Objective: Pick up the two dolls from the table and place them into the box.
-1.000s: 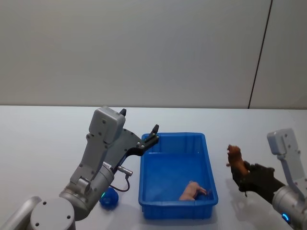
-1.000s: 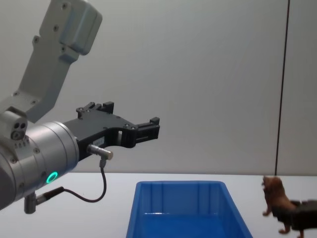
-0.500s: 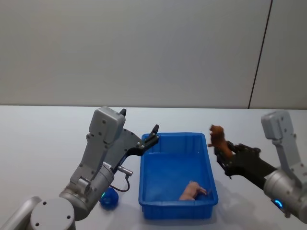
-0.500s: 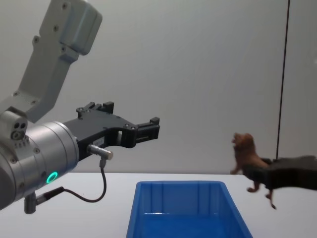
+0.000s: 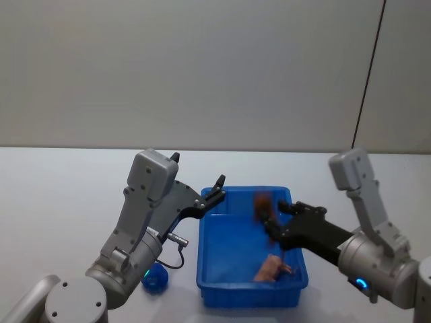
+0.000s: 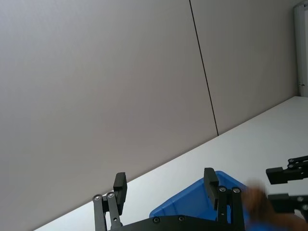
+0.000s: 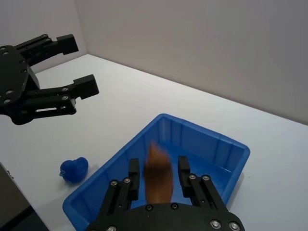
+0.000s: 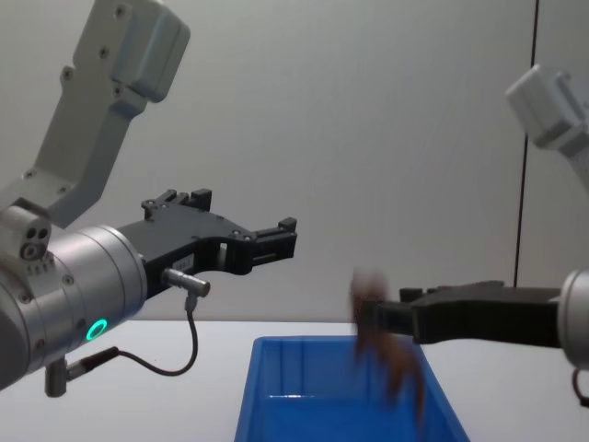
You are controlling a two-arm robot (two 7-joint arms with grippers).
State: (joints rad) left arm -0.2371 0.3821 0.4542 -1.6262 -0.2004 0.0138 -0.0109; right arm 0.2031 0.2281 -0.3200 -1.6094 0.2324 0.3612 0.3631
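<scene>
The brown doll is a blur over the blue box, at the tips of my right gripper. In the right wrist view the doll sits between the spread fingers with a gap on each side. In the chest view its smear trails down below the gripper toward the box. The fuzzy blue doll lies on the white table, left of the box and under my left arm. My left gripper hangs open and empty above the box's far left corner.
A pale pink toy lies in the box's near right corner. The blue doll sits close outside the box wall. My left gripper is held well above the table. A grey wall stands behind.
My right arm has swung left, carrying the brown doll from beside the box to over its inside. The doll now blurs downward between the fingers. The left arm has not moved.
</scene>
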